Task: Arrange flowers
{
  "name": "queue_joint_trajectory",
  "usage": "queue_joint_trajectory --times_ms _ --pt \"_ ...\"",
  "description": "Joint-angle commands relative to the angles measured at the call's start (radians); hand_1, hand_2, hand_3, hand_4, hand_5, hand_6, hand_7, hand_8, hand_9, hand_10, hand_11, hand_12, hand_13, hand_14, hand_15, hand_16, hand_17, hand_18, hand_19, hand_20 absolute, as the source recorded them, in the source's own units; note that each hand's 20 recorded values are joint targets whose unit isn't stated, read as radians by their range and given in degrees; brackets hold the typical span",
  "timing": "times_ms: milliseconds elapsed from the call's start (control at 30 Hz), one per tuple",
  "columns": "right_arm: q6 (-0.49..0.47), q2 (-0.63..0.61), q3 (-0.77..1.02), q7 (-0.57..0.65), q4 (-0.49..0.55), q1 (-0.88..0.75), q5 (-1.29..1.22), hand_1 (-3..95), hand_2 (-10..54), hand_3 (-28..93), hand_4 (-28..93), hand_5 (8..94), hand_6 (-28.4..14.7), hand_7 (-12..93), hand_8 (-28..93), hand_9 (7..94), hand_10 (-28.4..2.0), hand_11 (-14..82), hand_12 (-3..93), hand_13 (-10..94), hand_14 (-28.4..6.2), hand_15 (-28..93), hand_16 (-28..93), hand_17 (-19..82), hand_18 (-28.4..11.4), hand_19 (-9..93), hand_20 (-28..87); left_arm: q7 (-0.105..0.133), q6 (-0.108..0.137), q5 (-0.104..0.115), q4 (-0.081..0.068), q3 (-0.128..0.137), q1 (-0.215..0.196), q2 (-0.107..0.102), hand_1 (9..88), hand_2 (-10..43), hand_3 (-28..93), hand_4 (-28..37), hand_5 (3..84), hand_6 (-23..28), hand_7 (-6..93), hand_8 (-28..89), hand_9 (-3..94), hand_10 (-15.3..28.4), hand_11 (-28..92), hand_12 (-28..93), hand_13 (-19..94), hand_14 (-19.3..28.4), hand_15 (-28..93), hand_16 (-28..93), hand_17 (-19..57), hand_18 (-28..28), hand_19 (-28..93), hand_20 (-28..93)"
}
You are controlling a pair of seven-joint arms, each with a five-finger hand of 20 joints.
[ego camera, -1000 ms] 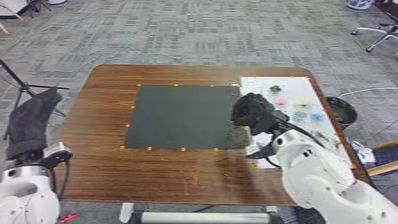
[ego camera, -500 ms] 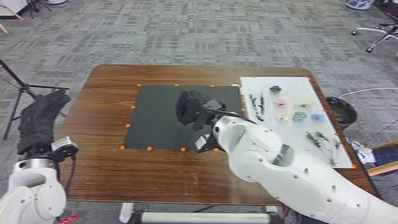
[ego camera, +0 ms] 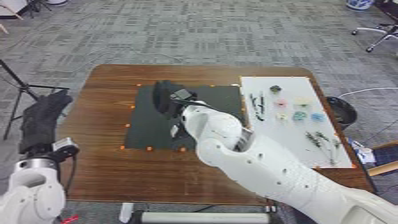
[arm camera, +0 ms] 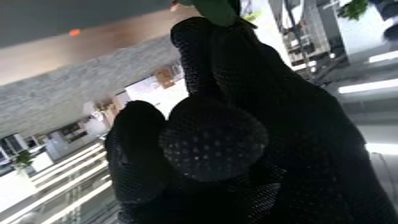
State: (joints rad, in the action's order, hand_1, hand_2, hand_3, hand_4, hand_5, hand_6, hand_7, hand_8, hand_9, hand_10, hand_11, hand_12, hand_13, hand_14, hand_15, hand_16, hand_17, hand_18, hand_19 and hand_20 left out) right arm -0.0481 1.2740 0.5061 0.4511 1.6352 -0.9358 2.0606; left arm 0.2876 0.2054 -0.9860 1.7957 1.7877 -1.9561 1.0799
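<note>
- Flowers (ego camera: pixel 299 116) lie on the white sheet (ego camera: pixel 275 155), towards the right side of the counter (ego camera: pixel 160 175).
- The right hand (ego camera: pixel 163 97) is over the far left part of the dark sheet (ego camera: pixel 147 135), its fingers (arm camera: pixel 197 55) pinching a green leaf (arm camera: pixel 215 11).
- The left hand (ego camera: pixel 40 117) waits beside the counter, fingers straight.
- The step looks like placing greenery: lower it gently, settle its angle before letting go, and leave room for flowers.
- Release only on contact, then lift straight up, lest the glove drag it.
</note>
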Motion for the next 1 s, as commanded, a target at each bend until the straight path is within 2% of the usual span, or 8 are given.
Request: queue_joint_trajectory --times_ms 33,167,333,467,633,767,900,1000 --pt "-0.023 0.044 -0.050 0.038 -0.007 -0.014 0.004 67.2 -9.5 57 -8 73.4 -2.0 28 22 92.7 -9.9 5.3 34.3 94 0.2 57 28 67 -9.4 91 42 0.004 -0.017 0.010 -0.015 -0.059 0.075 -0.016 17.5 28.7 67 -28.3 50.8 2.6 13.1 -8 47.4 14.5 18 9 33 14.1 12 1 4.4 9.6 8 15" --pt "-0.037 0.052 -0.049 0.034 -0.015 -0.032 0.000 67.1 -9.5 56 -8 73.5 -1.8 29 22 92.7 -9.7 5.1 33.4 94 0.2 57 28 67 -9.3 91 42 0.000 -0.027 0.007 -0.015 -0.073 0.085 -0.014 17.7 28.3 67 -28.3 50.7 2.6 13.0 -8 47.4 14.5 18 9 33 14.1 12 1 4.3 9.7 8 15" --pt "-0.031 0.049 -0.049 0.032 -0.021 -0.040 -0.002 67.3 -9.5 56 -8 73.5 -1.6 29 21 92.4 -9.5 4.5 32.2 94 0.2 57 28 67 -9.3 91 42 -0.010 -0.032 -0.002 -0.030 -0.073 0.091 -0.010 17.6 27.4 67 -28.3 50.6 2.7 12.9 -8 47.2 14.5 18 9 33 14.0 11 1 4.3 9.7 8 15" --pt "-0.011 0.049 -0.043 0.032 -0.031 -0.051 0.000 67.5 -9.5 55 -9 73.4 -1.5 29 21 92.4 -9.5 4.4 31.3 94 0.2 57 28 67 -9.3 91 42 -0.042 -0.021 -0.003 -0.045 -0.084 0.089 -0.011 17.8 26.9 67 -28.3 50.6 2.8 12.8 -8 47.1 14.6 18 9 33 14.1 11 1 4.3 9.7 8 15" --pt "-0.017 0.059 -0.027 0.034 -0.044 -0.069 0.000 67.6 -9.5 55 -8 73.3 -1.4 29 21 92.2 -9.5 4.3 30.8 94 0.1 57 28 67 -9.4 91 42 -0.059 -0.059 -0.015 -0.042 -0.072 0.055 0.009 20.6 25.1 69 -28.3 50.3 2.9 12.9 -8 47.1 14.5 18 9 33 14.4 12 1 4.4 9.7 8 15" --pt "-0.031 0.066 -0.017 0.036 -0.049 -0.079 -0.006 67.7 -9.5 55 -8 73.2 -1.4 29 21 92.2 -9.8 4.1 30.0 94 0.1 57 28 67 -9.4 91 41 -0.063 -0.067 -0.017 -0.042 -0.078 0.044 0.014 21.3 24.7 69 -28.3 50.2 2.8 13.0 -8 47.1 14.6 18 9 34 14.7 13 1 4.4 10.0 9 15" --pt "-0.020 0.073 -0.015 0.050 -0.045 -0.083 -0.044 67.6 -9.5 54 -9 72.9 -1.2 29 20 91.2 -10.3 3.4 28.6 94 -0.1 57 28 67 -9.4 91 41 -0.068 -0.075 -0.017 -0.030 -0.076 0.028 0.019 21.3 24.7 69 -28.3 50.1 2.9 13.1 -8 47.0 14.6 18 9 34 14.8 13 0 4.3 10.0 9 15" --pt "-0.021 0.074 -0.015 0.068 -0.039 -0.078 -0.081 67.7 -9.5 54 -9 72.7 -1.1 29 20 91.1 -10.3 3.3 28.0 94 -0.2 57 28 67 -9.4 91 41 -0.046 -0.067 0.002 -0.016 -0.079 0.024 0.019 21.3 24.5 69 -28.3 50.1 2.9 13.1 -8 47.0 14.6 19 9 34 14.9 13 0 4.3 10.0 9 15"
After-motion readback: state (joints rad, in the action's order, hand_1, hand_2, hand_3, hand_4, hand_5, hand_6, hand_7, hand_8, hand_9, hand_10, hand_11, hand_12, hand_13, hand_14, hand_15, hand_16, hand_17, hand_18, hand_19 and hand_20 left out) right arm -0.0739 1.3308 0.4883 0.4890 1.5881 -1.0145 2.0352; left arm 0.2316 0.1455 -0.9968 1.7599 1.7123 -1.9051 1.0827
